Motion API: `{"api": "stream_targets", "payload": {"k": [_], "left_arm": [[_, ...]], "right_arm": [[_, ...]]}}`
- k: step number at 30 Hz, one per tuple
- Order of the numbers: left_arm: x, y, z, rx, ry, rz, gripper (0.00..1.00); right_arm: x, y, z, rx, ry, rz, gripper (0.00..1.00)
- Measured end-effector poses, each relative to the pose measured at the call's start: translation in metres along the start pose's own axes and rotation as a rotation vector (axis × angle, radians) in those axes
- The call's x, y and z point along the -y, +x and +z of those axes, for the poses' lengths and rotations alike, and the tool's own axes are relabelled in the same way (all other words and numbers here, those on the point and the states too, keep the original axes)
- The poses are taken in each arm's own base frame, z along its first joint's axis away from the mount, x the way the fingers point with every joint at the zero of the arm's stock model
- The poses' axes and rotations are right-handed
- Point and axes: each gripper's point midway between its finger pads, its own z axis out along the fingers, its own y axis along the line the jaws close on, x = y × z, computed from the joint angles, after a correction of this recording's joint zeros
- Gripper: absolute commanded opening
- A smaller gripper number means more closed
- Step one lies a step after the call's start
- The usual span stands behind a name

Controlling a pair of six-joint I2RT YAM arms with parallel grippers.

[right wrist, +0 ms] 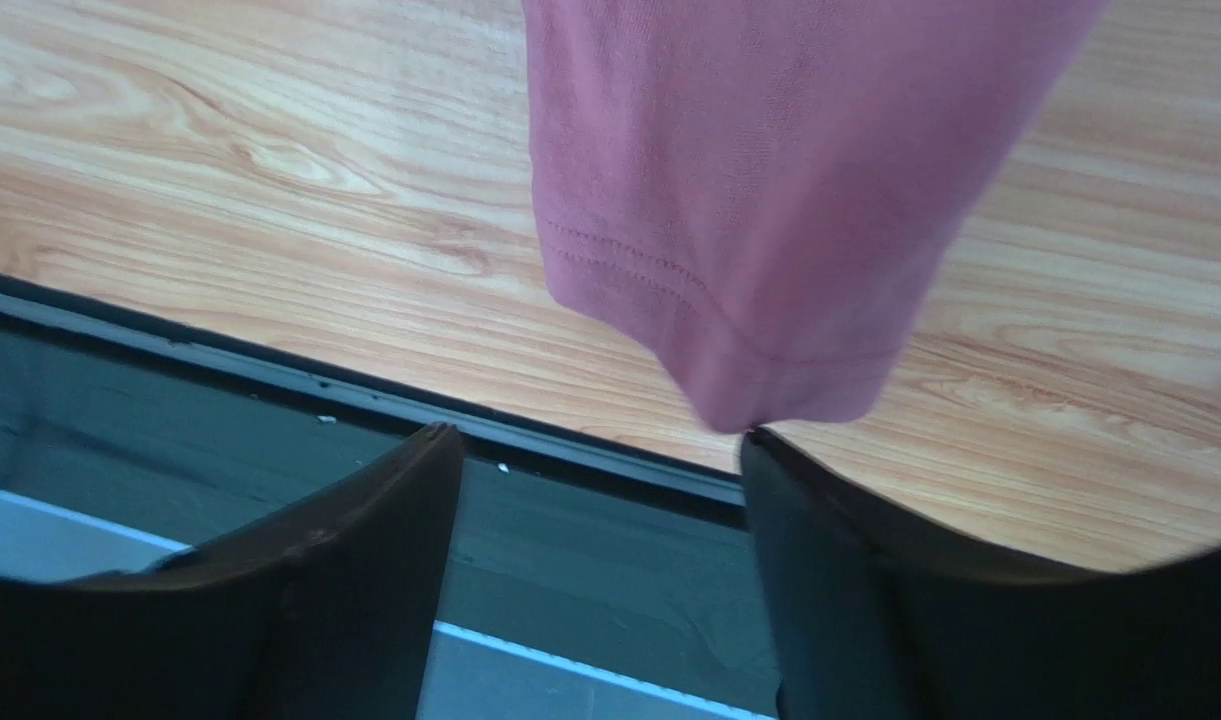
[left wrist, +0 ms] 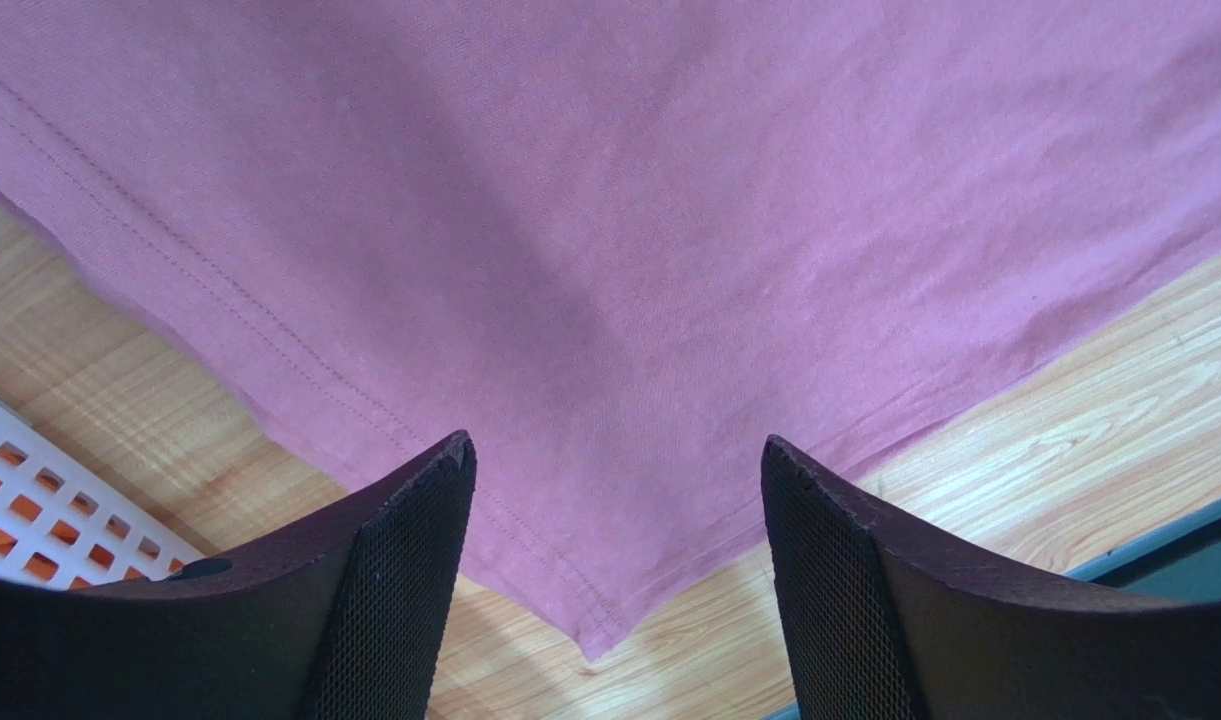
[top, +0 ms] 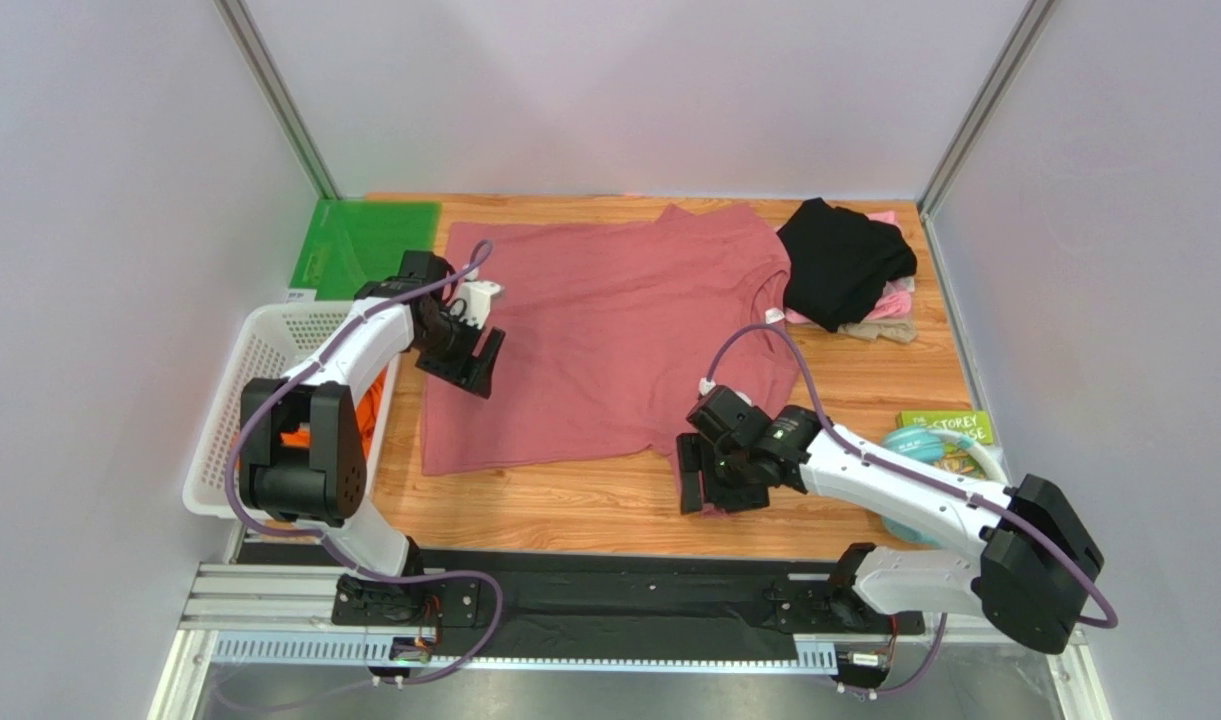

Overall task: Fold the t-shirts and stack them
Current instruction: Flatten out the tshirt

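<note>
Overhead, grey walls enclose the wooden table (top: 601, 503). At far right a black t-shirt (top: 842, 263) hides most of a pale pink one (top: 894, 300). The dusty-rose t-shirt (top: 601, 330) lies spread flat mid-table.

Left wrist: the left gripper (left wrist: 616, 446) is wide open and empty over its hem corner.

Right wrist: the right gripper (right wrist: 600, 437) is open and empty. A hemmed end lies just ahead; contact is unclear.

A dusty-rose t-shirt (top: 601, 338) lies spread flat mid-table, a black t-shirt (top: 842, 258) crumpled far right

Tee sleeve (right wrist: 766, 195) nr end effector (right wrist: 598, 440)
</note>
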Motion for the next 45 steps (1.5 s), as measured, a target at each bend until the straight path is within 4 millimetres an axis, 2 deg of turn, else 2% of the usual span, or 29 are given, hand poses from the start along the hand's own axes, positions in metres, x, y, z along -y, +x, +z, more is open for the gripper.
{"api": "stream_targets", "payload": {"k": [2,5,7,10,12,14,16,19,21,23,29,33,41,45], "left_arm": [[0.000,-0.001,-0.001,0.002,0.000,0.001,0.76],[0.000,-0.001,-0.001,0.002,0.000,0.001,0.76],[0.000,-0.001,-0.001,0.002,0.000,0.001,0.76],[0.000,-0.001,-0.001,0.002,0.000,0.002,0.76],[0.000,-0.001,-0.001,0.001,0.002,0.001,0.75],[0.001,-0.001,-0.001,0.001,0.004,0.001,0.76],[0.001,0.000,-0.001,-0.001,0.004,0.000,0.76],[0.002,0.001,-0.001,-0.004,0.008,0.000,0.76],[0.002,0.001,-0.001,-0.006,0.009,0.001,0.76],[0.002,0.002,-0.001,-0.009,0.010,0.001,0.75],[0.002,0.000,-0.003,-0.007,0.009,0.002,0.76],[0.002,0.000,-0.004,-0.008,0.009,0.002,0.75],[0.002,0.000,-0.004,-0.009,0.010,0.003,0.75],[0.002,0.000,-0.004,-0.008,0.010,0.004,0.75]], "right_arm": [[0.002,0.004,0.000,-0.023,0.018,-0.004,0.85],[0.008,-0.006,-0.008,-0.002,0.071,0.000,0.82],[0.011,-0.022,-0.019,0.043,0.100,0.015,0.81],[0.020,-0.065,-0.039,0.155,0.122,0.071,0.77],[0.034,-0.089,-0.049,0.219,0.149,0.124,0.71],[0.056,-0.104,-0.053,0.259,0.205,0.173,0.65],[0.074,-0.108,-0.050,0.264,0.258,0.202,0.56],[0.096,-0.103,-0.031,0.219,0.328,0.224,0.42],[0.104,-0.095,-0.017,0.179,0.354,0.224,0.26],[0.110,-0.087,-0.005,0.136,0.377,0.218,0.21],[0.113,-0.088,0.017,0.104,0.389,0.222,0.25],[0.112,-0.092,0.023,0.106,0.383,0.223,0.43],[0.114,-0.098,0.032,0.108,0.374,0.234,0.44],[0.116,-0.099,0.039,0.101,0.375,0.241,0.40]]}}
